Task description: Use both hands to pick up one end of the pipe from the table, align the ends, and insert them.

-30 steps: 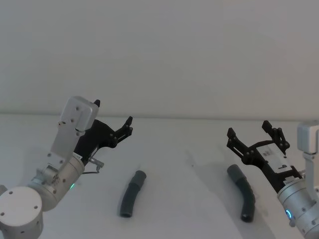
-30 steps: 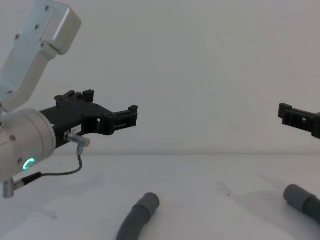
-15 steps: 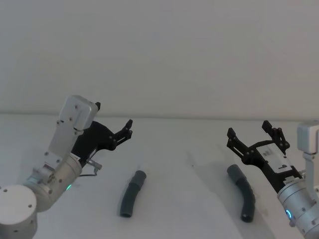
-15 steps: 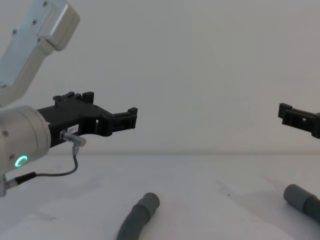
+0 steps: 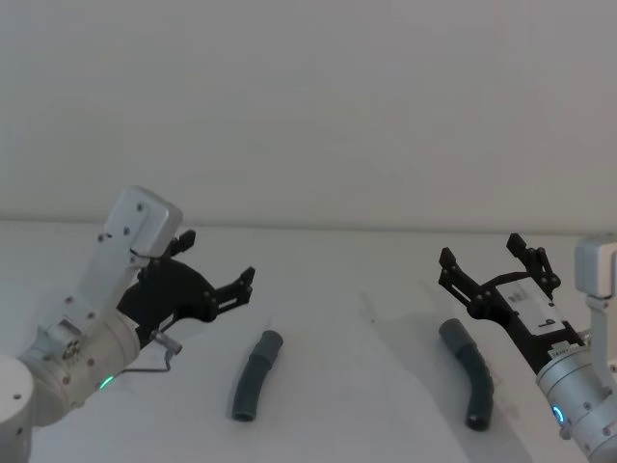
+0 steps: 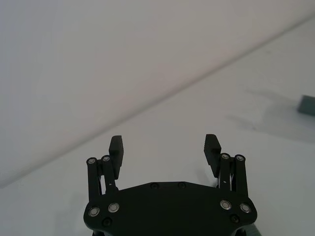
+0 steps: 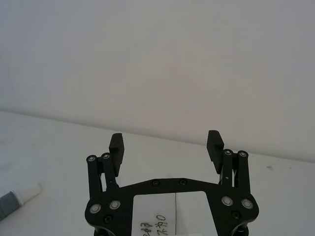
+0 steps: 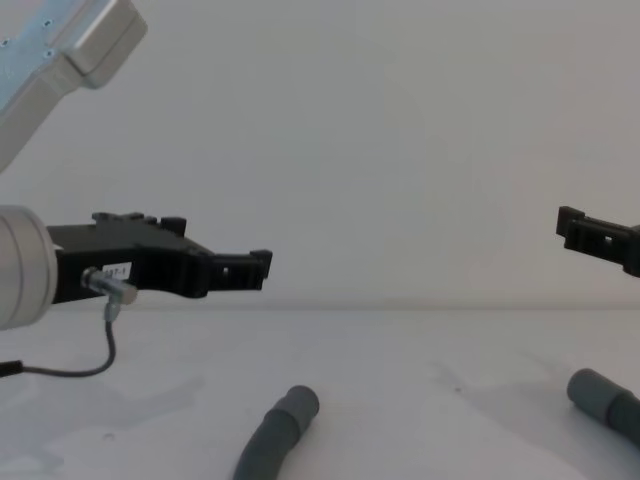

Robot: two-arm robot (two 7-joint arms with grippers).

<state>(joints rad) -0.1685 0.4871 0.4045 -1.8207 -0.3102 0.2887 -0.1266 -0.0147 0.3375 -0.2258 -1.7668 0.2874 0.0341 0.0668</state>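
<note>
Descent of the left hand toward the table, spread wide and empty; right hand unmoved, likewise spread.

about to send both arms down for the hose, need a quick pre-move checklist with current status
1. Left gripper open: ok, fingers spread wide.
2. Right gripper open: ok, fingers spread wide.
3. Both grippers empty: ok, nothing sits between either pair of fingers.
4. Left hose section free to grasp: ok, it lies loose on the table, with the left gripper raised above it, not touching.
5. Right hose section free to grasp: ok, it lies flat, with the right gripper raised above it, not touching.
6. Which section carries the white tip: cannot tell.
</note>
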